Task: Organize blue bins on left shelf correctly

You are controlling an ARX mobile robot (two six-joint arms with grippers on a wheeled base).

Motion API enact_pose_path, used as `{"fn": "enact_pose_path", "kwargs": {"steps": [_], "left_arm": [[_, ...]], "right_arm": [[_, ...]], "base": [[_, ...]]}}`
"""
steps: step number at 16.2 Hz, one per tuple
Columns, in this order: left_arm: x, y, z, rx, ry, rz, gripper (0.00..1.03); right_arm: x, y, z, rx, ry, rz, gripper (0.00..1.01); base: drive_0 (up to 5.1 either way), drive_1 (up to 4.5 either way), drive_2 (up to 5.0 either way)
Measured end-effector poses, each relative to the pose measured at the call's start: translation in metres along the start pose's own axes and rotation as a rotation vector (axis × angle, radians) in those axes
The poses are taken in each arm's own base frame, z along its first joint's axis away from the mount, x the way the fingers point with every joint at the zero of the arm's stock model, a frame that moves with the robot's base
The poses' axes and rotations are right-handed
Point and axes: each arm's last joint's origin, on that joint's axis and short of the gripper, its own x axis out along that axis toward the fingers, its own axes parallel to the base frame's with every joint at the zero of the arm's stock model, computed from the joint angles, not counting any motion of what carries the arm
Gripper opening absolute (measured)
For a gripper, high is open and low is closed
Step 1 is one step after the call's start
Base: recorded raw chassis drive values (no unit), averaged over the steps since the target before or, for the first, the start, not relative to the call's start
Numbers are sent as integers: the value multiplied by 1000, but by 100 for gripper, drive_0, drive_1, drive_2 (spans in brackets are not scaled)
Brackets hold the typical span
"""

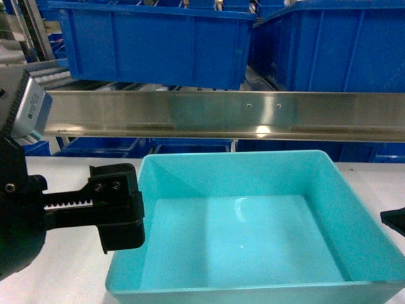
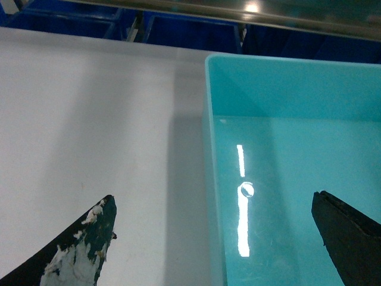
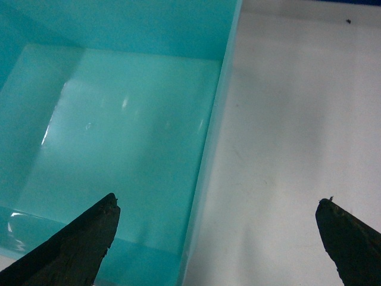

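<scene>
White tabletop (image 1: 69,278) fills the foreground, and everything is placed here relative to the turquoise bin (image 1: 253,234) sitting flat on it, nearest the robot.

At the bin's left wall, the left gripper (image 2: 214,238) straddles the thin rim: in the left wrist view one finger (image 2: 77,253), its pad worn and flaked white, is over the table outside the wall, while the other dark finger is over the bin's glossy floor. The fingers are spread wide and not pressing on the wall. In the head view the black gripper body and its toothed rack sit just left of the bin's near-left corner.

At the bin's right wall, the right gripper (image 3: 217,238) is placed the same way: one finger (image 3: 74,247) over the inside of the bin, the other over the bare table, the rim running up between them. These fingers are also spread apart, gripping nothing. Only a dark tip of this gripper shows at the right edge of the head view.

Beyond the bin's far wall, a shiny grey steel rail of the shelf ahead (image 1: 221,114) runs across the view. Above and behind the rail rest dark blue ribbed bins (image 1: 158,44). Below the rail, more dark blue bins sit in shadow.
</scene>
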Motion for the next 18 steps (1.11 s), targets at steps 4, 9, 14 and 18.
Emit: {"fn": "enact_pose_path", "kwargs": {"steps": [4, 9, 14, 18], "left_arm": [[2, -2, 1, -2, -5, 14, 98], [3, -3, 1, -8, -7, 9, 98], [20, -3, -4, -26, 36, 18, 98], [24, -4, 0, -32, 26, 28, 98]], "right_arm": [[-2, 1, 3, -24, -15, -11, 98], [-1, 1, 3, -33, -16, -18, 98], [31, 14, 8, -74, 68, 14, 98], [42, 13, 1, -83, 119, 15, 98]], "base": [[0, 0, 0], [0, 0, 0], [0, 0, 0], [0, 0, 0]]}}
